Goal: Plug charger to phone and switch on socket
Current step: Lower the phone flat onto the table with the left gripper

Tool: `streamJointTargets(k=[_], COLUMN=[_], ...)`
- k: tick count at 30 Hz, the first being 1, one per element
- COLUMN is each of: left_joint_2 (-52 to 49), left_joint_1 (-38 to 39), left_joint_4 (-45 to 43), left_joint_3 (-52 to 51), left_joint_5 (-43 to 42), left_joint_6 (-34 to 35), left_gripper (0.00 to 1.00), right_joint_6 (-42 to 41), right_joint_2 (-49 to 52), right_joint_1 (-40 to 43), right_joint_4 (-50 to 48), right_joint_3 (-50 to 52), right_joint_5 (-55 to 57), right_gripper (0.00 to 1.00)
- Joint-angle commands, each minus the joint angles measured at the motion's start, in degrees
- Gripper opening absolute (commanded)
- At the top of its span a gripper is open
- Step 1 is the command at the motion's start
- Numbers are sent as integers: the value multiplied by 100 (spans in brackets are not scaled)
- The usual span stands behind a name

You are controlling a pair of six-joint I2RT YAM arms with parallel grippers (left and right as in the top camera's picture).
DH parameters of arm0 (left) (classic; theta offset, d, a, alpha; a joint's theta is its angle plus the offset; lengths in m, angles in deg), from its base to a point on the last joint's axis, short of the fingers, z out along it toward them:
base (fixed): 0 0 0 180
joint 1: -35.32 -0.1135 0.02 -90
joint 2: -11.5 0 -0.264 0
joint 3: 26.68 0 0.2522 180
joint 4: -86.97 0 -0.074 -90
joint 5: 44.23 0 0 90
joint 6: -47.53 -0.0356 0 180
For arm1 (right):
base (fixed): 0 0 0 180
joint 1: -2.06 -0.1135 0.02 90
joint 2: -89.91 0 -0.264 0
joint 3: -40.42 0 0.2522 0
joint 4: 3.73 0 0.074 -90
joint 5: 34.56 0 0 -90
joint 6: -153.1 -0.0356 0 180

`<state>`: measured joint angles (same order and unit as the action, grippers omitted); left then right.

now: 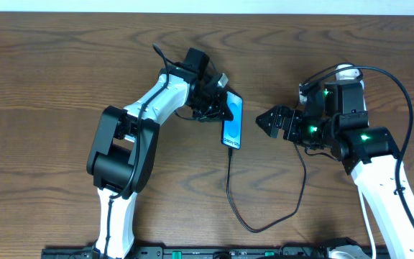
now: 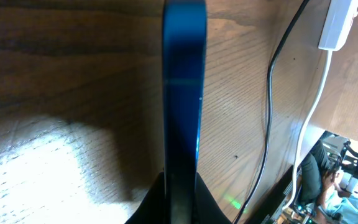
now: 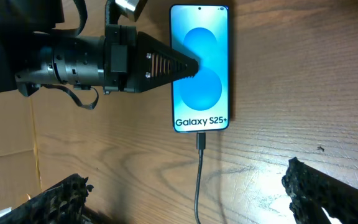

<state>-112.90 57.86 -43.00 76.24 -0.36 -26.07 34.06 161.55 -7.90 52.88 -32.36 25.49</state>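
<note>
Right now my right gripper hangs with its fingers spread wide and nothing between them, looking onto the phone, which is held up above the table. My left gripper is clamped on one long edge of that phone. The charger has its small plug seated in the phone's "Galaxy" end, so I judge the plugging done and only the switch left. The socket lies the other way. From above, only a white scrap of it shows past my right wrist, on the side away from the phone and towards the table's far edge. My arm hides too much for me to tell its long axis or where the switch sits. My right arm is close beside it and free, while my left is occupied and well apart. I reckon the right gripper must turn away from the phone to reach it.
</note>
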Motion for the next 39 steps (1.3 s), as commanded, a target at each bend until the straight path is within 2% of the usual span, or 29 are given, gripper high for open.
streamJointTargets(k=[1, 12, 20, 26, 27, 29, 32, 39], left_joint_2=[9, 9, 9, 9, 9, 9, 9, 9], left_joint_1=[-15, -17, -17, -17, -17, -17, -17, -17], left_joint_4=[61, 55, 57, 59, 59, 59, 83, 203], left_joint_3=[-2, -190, -195, -195, -195, -195, -195, -195], left_joint_5=[-92, 380, 664, 981, 979, 999, 1248, 1711], left_joint_6=[-136, -136, -136, -136, -136, -136, -136, -136], left_gripper=[7, 7, 16, 17, 24, 30, 32, 44], right_joint_6=[105, 103, 105, 105, 105, 105, 107, 219], right_joint_2=[39, 39, 39, 39, 39, 39, 39, 39], right_joint_1=[-26, -26, -26, -26, -26, -26, -26, -26], right_joint_4=[24, 26, 28, 50, 70, 90, 94, 177], right_joint_3=[-20, -20, -20, -20, -20, -17, -17, -17], right_joint_5=[2, 2, 4, 4, 4, 4, 4, 11], right_gripper=[99, 99, 99, 99, 99, 99, 99, 99])
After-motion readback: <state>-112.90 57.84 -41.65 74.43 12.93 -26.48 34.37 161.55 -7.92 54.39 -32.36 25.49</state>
